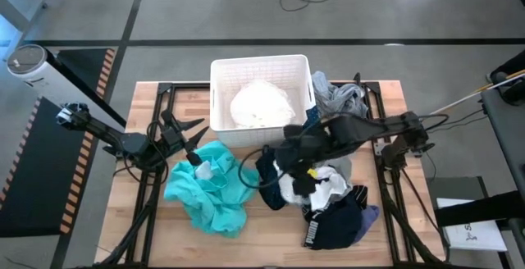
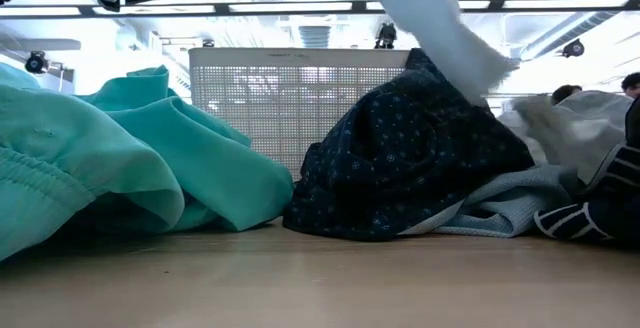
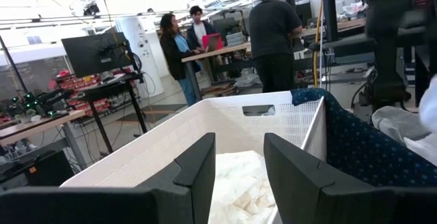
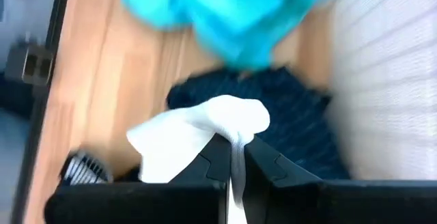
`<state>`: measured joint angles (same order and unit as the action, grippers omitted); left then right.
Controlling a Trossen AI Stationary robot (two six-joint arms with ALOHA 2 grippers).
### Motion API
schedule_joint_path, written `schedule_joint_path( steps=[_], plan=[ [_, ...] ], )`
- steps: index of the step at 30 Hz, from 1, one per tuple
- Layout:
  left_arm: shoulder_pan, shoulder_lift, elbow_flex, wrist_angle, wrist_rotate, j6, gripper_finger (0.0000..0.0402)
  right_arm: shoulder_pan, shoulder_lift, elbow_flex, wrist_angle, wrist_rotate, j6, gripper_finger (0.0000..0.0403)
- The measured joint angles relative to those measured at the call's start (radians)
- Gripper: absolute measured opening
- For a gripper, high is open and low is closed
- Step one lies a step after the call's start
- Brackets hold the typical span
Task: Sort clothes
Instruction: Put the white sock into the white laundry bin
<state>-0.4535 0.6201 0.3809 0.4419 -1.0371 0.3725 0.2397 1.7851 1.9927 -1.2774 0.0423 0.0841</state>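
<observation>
High view: one white garment (image 1: 261, 105) already lies in the bin (image 1: 220, 76); the rest is unsorted. The teal garment (image 1: 209, 191) sprawls on the counter (image 1: 143, 170) in front of the bin, with the dotted navy piece (image 1: 269, 175), grey ones (image 1: 340, 98) and the lettered navy-black one (image 1: 336, 220) heaped beside it. The right gripper (image 4: 232, 159) has its fingers pinched tight on a white cloth (image 4: 198, 132) above the heap. The left gripper (image 3: 239, 162) waits by the bin, fingers partly open, empty.
</observation>
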Motion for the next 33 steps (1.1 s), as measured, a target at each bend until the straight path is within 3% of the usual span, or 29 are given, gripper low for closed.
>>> schedule_joint_path(
  steps=[8, 17, 25, 33],
  plan=[
    [0.0, 0.0, 0.0, 0.0, 0.0, 0.0, 0.0114, -0.011, -0.001, 0.231, 0.002, 0.333, -0.121, 0.0],
    [0.0, 0.0, 0.0, 0.0, 0.0, 0.0, 0.0114, -0.133, -0.001, 0.34, 0.092, 0.584, -0.27, 0.0],
    [0.0, 0.0, 0.0, 0.0, 0.0, 0.0, 0.0114, -0.308, 0.005, 0.341, 0.245, 0.551, -0.399, 0.0],
    [0.0, 0.0, 0.0, 0.001, 0.0, 0.0, 0.0114, -0.461, 0.043, 0.34, 0.264, 0.443, -0.323, 0.0]
  ],
)
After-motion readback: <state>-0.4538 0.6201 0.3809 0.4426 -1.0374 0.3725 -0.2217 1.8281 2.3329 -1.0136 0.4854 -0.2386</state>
